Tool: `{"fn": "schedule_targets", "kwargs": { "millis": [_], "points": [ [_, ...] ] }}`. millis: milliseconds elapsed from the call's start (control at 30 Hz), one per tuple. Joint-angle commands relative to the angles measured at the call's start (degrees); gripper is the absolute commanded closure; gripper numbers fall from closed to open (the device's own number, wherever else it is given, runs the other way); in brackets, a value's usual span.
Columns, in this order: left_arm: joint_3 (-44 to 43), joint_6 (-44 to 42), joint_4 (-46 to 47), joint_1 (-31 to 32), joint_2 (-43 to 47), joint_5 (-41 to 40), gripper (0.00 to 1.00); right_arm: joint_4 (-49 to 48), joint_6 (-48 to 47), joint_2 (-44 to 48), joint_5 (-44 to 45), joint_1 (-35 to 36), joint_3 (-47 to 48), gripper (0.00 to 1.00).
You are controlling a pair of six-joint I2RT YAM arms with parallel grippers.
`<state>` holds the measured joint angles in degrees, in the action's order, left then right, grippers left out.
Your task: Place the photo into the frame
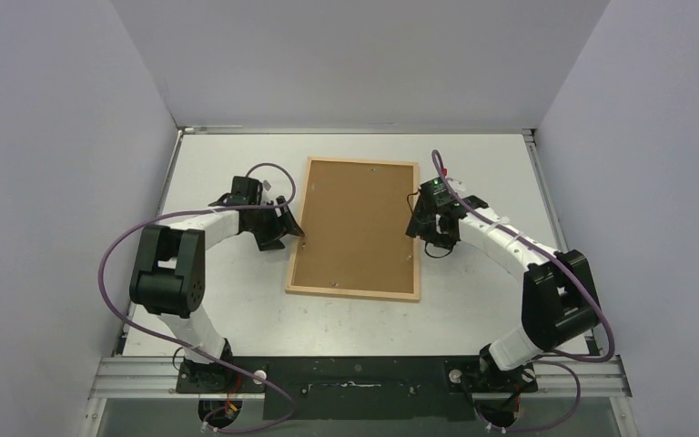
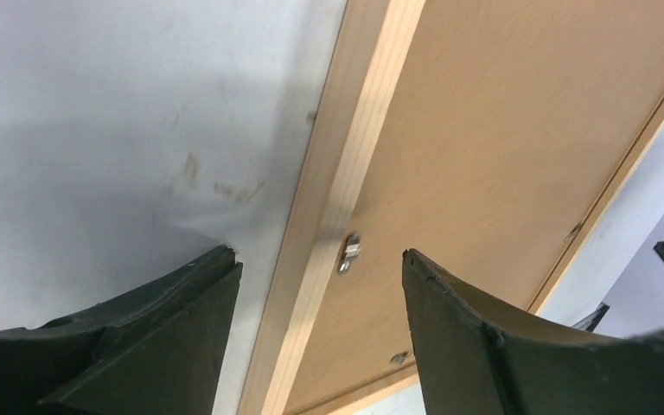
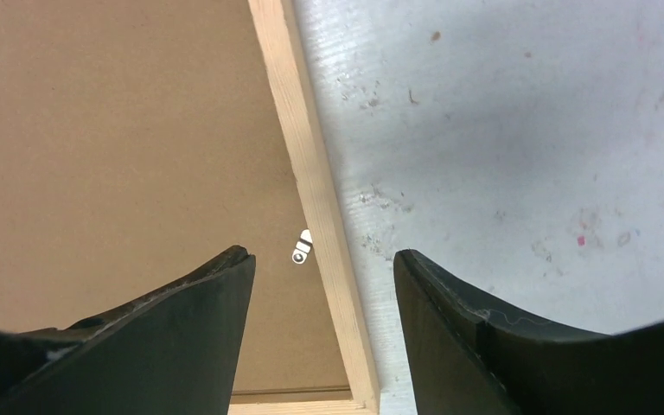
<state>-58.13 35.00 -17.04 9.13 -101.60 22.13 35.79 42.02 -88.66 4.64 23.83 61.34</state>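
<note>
The frame, thin light wood, lies back-up in the middle of the table with a brown backing board filling it. The photo is hidden. My left gripper hangs over the frame's left rail, and my right gripper over its right rail. In the left wrist view the left gripper is open, its jaws straddling the rail and a small metal turn clip without touching. In the right wrist view the right gripper is open astride the rail, near another clip.
The white table is walled by grey panels on the left, back and right. A metal rail carrying both arm bases runs along the near edge. Purple cables loop outward from each arm.
</note>
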Motion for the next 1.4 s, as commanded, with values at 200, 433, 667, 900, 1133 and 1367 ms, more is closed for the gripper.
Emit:
{"fn": "schedule_targets", "kwargs": {
  "millis": [200,433,667,900,1133,1367],
  "points": [
    [8.69,-4.66,-3.47,0.08,8.57,2.45,0.36,-2.52,12.7,1.69,7.15,3.95,-5.43,0.39],
    [10.03,-5.26,-4.15,0.08,8.17,4.06,0.47,-6.43,17.4,0.1,7.63,4.8,-6.85,0.41],
    [10.58,-5.32,-4.19,0.14,8.04,4.74,0.5,-5.27,20.41,-2.13,9.37,5.42,-6.45,0.47],
    [10.65,-5.2,-3.66,0.15,7.3,5.35,0.51,-7.27,20.88,-5.07,7.47,5.52,-6.54,0.5],
    [10.52,-5.45,-3.85,0.15,6.93,5.56,0.53,-7.15,22.15,-5.6,7.25,5.69,-6.76,0.61],
    [10.43,-5.22,-3.74,0.18,6.64,6.17,0.55,-6.87,21.8,-5.01,4.36,5.86,-7.1,0.66]
  ]
}}
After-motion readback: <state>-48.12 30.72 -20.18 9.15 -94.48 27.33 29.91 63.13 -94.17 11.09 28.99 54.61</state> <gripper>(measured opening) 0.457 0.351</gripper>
